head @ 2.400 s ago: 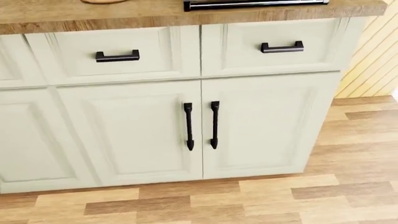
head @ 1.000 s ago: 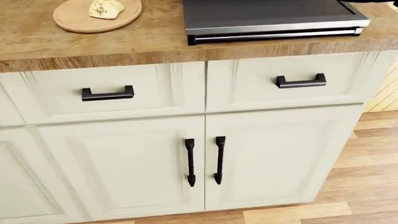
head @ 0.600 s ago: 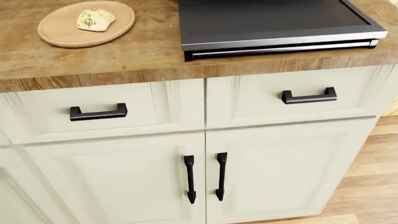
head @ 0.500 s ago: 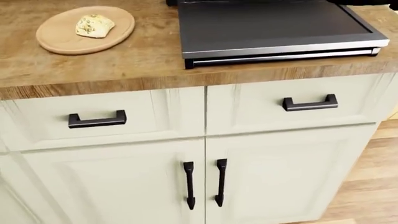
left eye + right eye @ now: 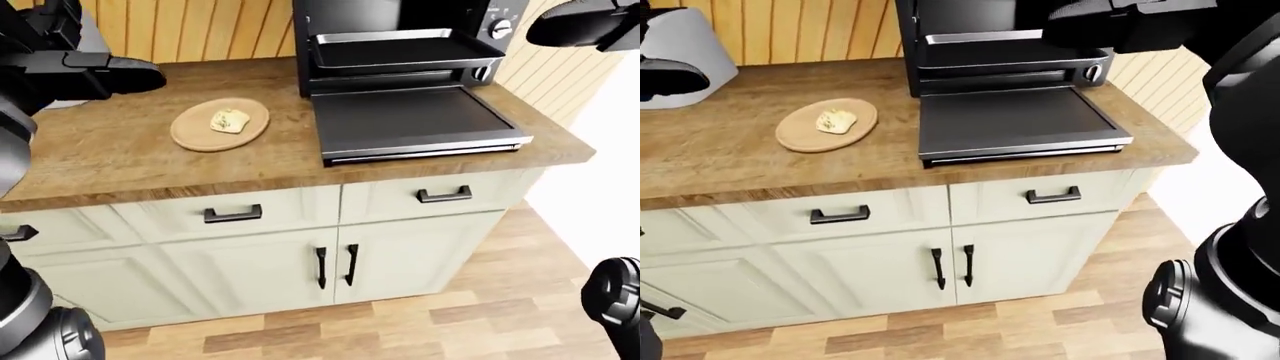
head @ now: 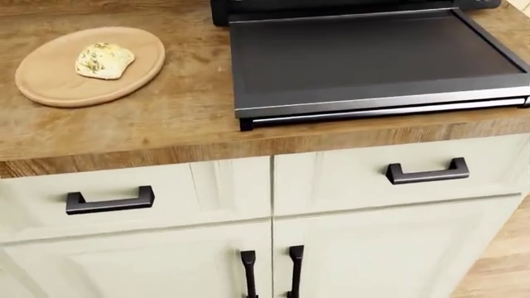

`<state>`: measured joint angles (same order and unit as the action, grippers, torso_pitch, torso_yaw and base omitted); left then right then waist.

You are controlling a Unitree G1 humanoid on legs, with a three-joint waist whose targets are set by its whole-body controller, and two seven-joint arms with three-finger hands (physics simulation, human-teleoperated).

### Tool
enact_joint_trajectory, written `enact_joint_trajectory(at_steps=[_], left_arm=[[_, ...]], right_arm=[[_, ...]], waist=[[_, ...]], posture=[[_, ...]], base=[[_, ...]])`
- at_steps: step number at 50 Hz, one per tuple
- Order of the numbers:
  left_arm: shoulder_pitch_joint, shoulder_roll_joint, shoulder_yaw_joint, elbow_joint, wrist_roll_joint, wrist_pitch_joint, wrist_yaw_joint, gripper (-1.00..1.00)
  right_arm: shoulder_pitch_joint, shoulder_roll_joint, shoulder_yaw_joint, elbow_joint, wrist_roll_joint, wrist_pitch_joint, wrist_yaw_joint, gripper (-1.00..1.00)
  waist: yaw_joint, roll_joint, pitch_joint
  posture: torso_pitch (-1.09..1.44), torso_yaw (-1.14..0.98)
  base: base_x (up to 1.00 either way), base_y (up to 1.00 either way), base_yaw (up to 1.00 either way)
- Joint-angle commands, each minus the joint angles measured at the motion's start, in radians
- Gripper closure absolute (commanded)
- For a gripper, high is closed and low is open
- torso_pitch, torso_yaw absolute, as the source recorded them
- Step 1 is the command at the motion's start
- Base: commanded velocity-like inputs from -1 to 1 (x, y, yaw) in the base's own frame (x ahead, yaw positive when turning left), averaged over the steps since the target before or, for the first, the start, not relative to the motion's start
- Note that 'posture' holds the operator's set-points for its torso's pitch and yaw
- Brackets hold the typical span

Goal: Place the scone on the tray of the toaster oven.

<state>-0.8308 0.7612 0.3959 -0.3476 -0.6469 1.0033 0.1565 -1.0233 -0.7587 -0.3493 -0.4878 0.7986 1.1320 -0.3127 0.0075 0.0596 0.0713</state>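
The scone [image 6: 104, 60], pale with green flecks, lies on a round wooden plate [image 6: 50, 87] on the wooden counter [image 6: 166, 130]. Right of the plate stands the black toaster oven [image 5: 400, 15] with its door [image 6: 373, 56] folded down flat on the counter. Its dark tray [image 5: 400, 51] shows in the oven mouth with nothing on it. My left hand [image 5: 130, 75] hovers above the counter, left of the plate, dark and blurred. My right hand [image 5: 575, 22] is raised at the left-eye view's upper right, beside the oven. Neither hand touches the scone.
Cream cabinets with black handles [image 6: 427, 172] run under the counter, above a wooden plank floor [image 5: 400, 322]. A white rounded object [image 5: 690, 52] sits at the counter's left. The counter ends just right of the oven door [image 5: 570, 142]. A slatted wooden wall [image 5: 200, 30] is behind.
The camera has moved nearer and risen: the cabinet fronts slid down the head view, and the plate with the scone and the oven door came in from the top.
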Motion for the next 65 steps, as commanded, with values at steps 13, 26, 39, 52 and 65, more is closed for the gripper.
enact_joint_trajectory(at_steps=[13,26,39,52,65], left_arm=[[-0.037,0.011,0.003,-0.026,0.002,-0.028,-0.002,-1.0],[-0.037,0.002,0.004,-0.029,0.012,-0.025,-0.007,-1.0],[-0.036,0.002,0.002,-0.037,0.005,-0.022,-0.001,-1.0],[-0.356,0.248,-0.152,0.21,0.103,-0.048,-0.256,-1.0],[-1.091,0.125,-0.439,1.241,1.166,-0.936,-1.328,-1.0]], right_arm=[[-0.039,-0.071,-0.017,0.001,0.086,-0.062,-0.073,-1.0],[-0.005,-0.053,0.004,-0.011,0.058,-0.072,-0.069,-1.0],[-0.01,-0.035,-0.002,-0.011,0.014,-0.056,-0.052,-1.0],[0.0,-0.028,-0.005,-0.007,0.036,-0.057,-0.052,-1.0],[0.002,-0.032,-0.017,-0.006,0.073,-0.058,-0.067,-1.0]], waist=[[0.006,-0.122,-0.027],[-0.024,-0.026,-0.017],[-0.006,-0.07,-0.013],[-0.003,-0.051,-0.023],[0.028,-0.103,-0.01]], posture=[[0.0,0.0],[0.0,0.0],[0.0,0.0],[0.0,0.0],[0.0,0.0]], base=[[0.25,0.0,0.0],[0.17,0.0,0.0],[-0.36,0.0,0.0],[0.0,0.0,0.0],[0.0,0.0,0.0]])
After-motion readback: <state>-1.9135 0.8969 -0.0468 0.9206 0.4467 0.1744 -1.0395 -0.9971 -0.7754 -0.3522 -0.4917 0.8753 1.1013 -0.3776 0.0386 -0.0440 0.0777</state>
